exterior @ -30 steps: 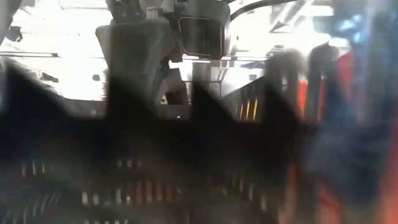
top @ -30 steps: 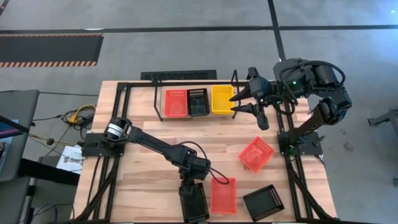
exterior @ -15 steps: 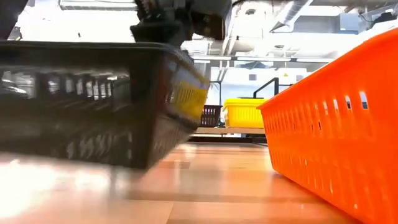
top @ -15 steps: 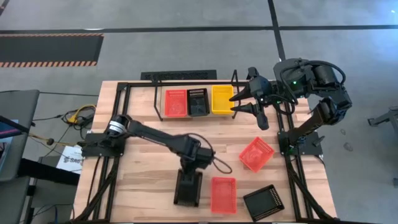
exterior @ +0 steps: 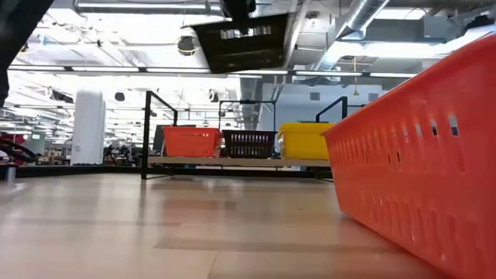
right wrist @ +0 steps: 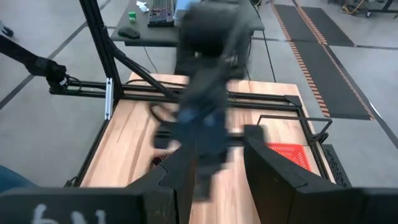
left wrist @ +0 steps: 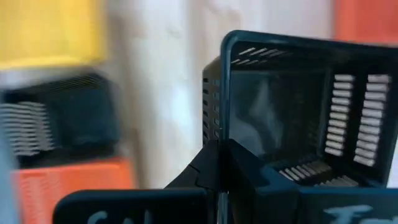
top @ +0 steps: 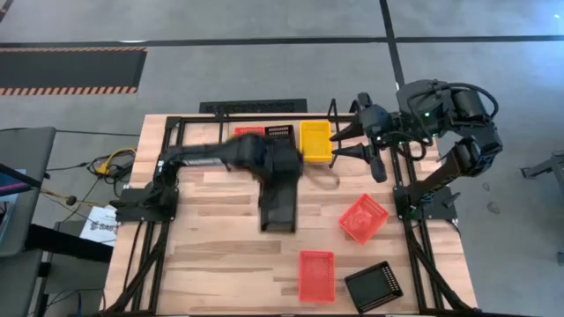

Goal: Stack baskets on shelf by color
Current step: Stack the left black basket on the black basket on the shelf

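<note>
My left gripper [top: 284,167] hangs over the middle of the table, shut on a black basket [top: 278,204], which shows high up in the low view [exterior: 240,43]. The shelf [exterior: 147,132] at the far edge carries a red-orange basket [exterior: 190,141], a black one [exterior: 248,143] and a yellow one [exterior: 304,141] side by side. Two red-orange baskets [top: 363,218] [top: 317,276] and a black basket [top: 373,286] lie on the table's near right. My right gripper [top: 337,145] waits open, raised by the shelf's right end. My left gripper pinches the black basket's wall at one end, by the rim [left wrist: 214,134], between its two shut fingers [left wrist: 208,168]. The fingers come from above, pointing steeply down. The basket hangs tilted below them, stretching toward the near edge, lifted clear of the table.
The black frame [top: 176,123] edges the tabletop. The near red-orange basket [exterior: 418,178] fills the right of the low view. Bare wood [top: 211,255] lies at the near left. Cables and paper lie off the table's left side [top: 101,220].
My left gripper has risen from the near edge and swung toward the shelf, carrying the black basket. The basket sat on the table by the near red-orange basket; now it hangs high above the table's middle.
</note>
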`<act>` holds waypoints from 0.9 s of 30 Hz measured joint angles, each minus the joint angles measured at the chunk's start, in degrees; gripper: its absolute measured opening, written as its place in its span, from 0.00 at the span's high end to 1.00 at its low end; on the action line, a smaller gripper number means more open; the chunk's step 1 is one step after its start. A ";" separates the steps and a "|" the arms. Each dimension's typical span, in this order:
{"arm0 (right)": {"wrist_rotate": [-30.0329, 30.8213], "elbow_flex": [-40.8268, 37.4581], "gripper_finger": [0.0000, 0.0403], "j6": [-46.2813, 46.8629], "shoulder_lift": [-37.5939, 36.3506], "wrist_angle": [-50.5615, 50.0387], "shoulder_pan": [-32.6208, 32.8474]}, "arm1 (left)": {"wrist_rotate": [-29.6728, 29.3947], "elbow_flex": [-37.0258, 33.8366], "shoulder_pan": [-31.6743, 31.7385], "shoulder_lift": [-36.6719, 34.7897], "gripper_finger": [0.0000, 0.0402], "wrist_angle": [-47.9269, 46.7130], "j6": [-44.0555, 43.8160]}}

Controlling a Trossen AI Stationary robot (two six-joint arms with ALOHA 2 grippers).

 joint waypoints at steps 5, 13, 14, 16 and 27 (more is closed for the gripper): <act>0.13 0.00 0.61 0.02 -1.49 0.37 -0.23 | 0.00 0.35 7.48 -4.09 1.00 -0.13 2.63; 0.20 0.02 0.61 -0.33 -2.51 -0.28 -2.53 | -2.21 0.93 19.40 -6.25 1.00 0.87 10.94; 0.18 0.02 0.61 -0.32 -2.41 -0.26 -3.10 | -1.91 0.90 21.01 -6.14 1.00 0.95 12.12; 0.20 0.02 0.61 -0.33 -2.11 -0.26 -4.20 | -0.42 0.72 24.30 -5.75 1.00 1.74 14.45; 0.28 -0.07 0.66 -5.42 1.41 -0.69 -16.32 | 10.20 0.69 34.43 -5.49 1.00 8.36 27.16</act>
